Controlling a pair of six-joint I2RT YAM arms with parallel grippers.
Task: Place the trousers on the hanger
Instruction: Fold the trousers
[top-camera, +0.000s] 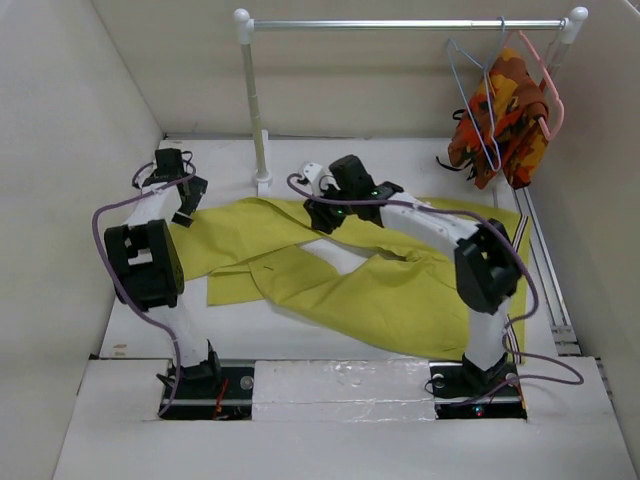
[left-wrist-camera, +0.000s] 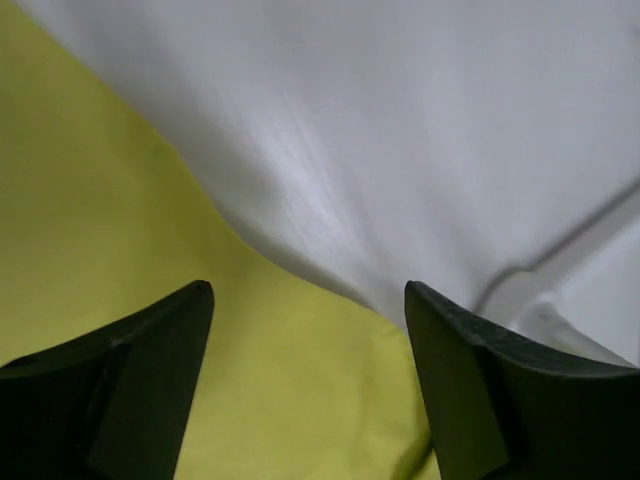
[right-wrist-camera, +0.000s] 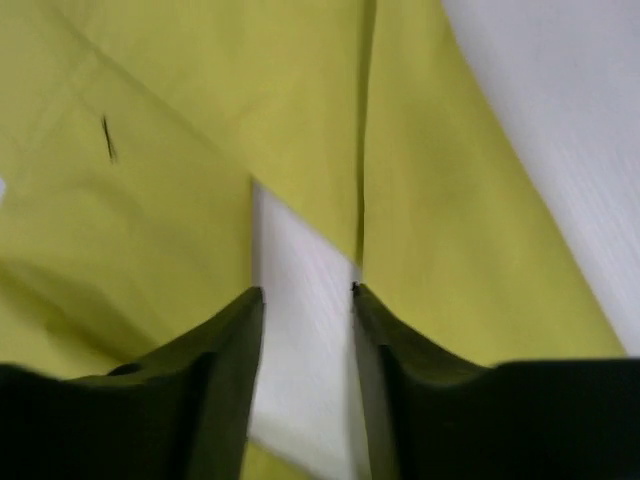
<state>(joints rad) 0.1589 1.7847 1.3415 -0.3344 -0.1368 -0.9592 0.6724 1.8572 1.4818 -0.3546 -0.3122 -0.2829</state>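
White tabletop (top-camera: 260, 335), pale walls on three sides and a garment rail (top-camera: 400, 24) across the back: that's your workspace, and the job has barely begun. The trousers (top-camera: 330, 275) lie spread on the table, with nothing threaded or draped. The pale-blue wire hanger (top-camera: 468, 95) hangs bare by its hook at the right end of the rail, well apart from the cloth. Just beside it, the pink hanger (top-camera: 548, 85) carries the orange patterned garment (top-camera: 500, 115). So everything is left for you: bring hanger and trousers together, then pass the cloth over the hanger's bottom wire.

Your left gripper (top-camera: 187, 210) is at the trousers' left rear end. Its wrist view shows the fingers spread wide with nothing between them, over the edge where yellow-green cloth meets the table. Your right gripper (top-camera: 325, 215) sits over the middle of the garment. Its fingers stand partly apart, and between them you see only bare table in the slit between the two legs — released, gripping nothing.

The trousers' long axis runs left to right across the table, sloping a little toward the near right. The narrower ends lie at the left and the broad mass at the right, so I judge the legs point left and the waist right — striped trim shows at the right end to support it.
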